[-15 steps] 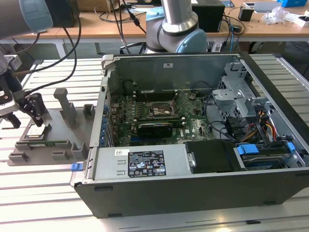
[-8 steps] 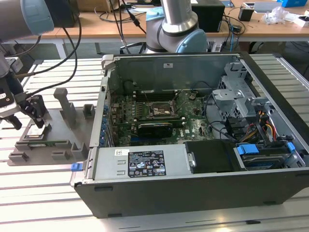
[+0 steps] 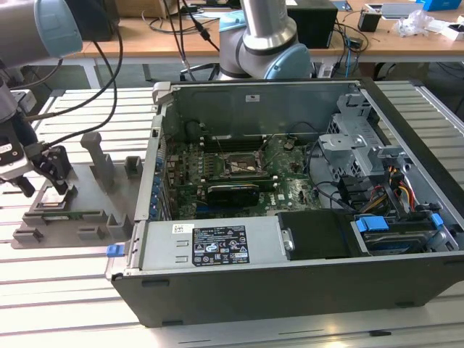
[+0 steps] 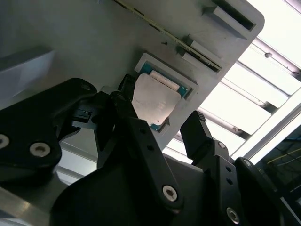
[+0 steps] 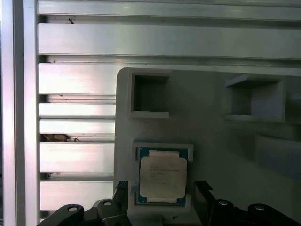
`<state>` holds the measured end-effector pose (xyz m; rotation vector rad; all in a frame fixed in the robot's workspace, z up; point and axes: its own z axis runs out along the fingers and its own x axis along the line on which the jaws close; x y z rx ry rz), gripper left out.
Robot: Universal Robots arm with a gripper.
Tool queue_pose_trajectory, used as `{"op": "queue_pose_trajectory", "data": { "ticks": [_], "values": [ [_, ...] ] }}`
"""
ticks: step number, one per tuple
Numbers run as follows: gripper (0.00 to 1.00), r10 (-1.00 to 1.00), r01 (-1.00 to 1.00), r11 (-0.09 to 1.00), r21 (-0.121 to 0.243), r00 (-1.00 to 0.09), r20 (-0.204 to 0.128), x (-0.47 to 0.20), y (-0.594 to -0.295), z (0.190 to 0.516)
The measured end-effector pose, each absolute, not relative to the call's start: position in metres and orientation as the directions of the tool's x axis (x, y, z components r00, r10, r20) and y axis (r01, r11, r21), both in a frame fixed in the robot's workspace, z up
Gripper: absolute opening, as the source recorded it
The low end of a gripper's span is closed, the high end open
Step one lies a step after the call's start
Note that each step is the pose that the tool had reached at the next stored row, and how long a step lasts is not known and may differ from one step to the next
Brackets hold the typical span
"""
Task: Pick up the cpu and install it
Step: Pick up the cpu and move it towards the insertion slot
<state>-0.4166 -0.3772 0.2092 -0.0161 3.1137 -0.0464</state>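
Status at time of observation: the cpu (image 5: 162,175) lies flat, silvery top upward, in a shallow square recess of the grey tray (image 3: 90,197). It has not been lifted. A thin blue-green margin shows around the chip inside the recess in both wrist views. The recess sits close to one edge of the tray.

The gripper (image 3: 45,185) hangs directly over that recess, at the end of the tray farthest from the computer case (image 3: 217,290). Its jaws stand open, one black finger (image 4: 123,101) on each side of the cpu. In the first wrist view the gap between them is wider than the chip. No contact between jaws and chip can be made out.

Further along the tray from the recess, the first wrist view shows two box-shaped pockets (image 5: 150,96). In the exterior view a raised upright block (image 3: 98,156) stands on the tray between the gripper and the case.

The tray rests on a worktop (image 3: 58,290) of aluminium slats. The case lies just beside the tray, on the exterior view's right, with its side panel off and the green board exposed. The dark square socket frame (image 3: 243,165) sits mid-board, well apart from the tray.
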Motion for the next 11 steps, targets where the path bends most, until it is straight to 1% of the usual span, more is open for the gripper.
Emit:
{"op": "queue_pose_trajectory", "data": {
  "ticks": [4, 6, 7, 8, 11],
  "values": [
    [0.66, -0.011, -0.01, 1.0, -0.03, -1.0, -0.027, -0.417, -0.377, 0.203],
    [0.66, -0.015, -0.014, 0.999, -0.03, -1.0, -0.027, -0.413, -0.373, 0.19],
    [0.58, -0.015, -0.014, 0.999, -0.03, -1.0, -0.027, -0.413, -0.373, 0.19],
    [0.55, -0.015, -0.014, 0.999, -0.03, -1.0, -0.027, -0.413, -0.373, 0.189],
    [0.55, -0.015, -0.014, 0.999, -0.03, -1.0, -0.027, -0.413, -0.373, 0.189]
  ]
}}
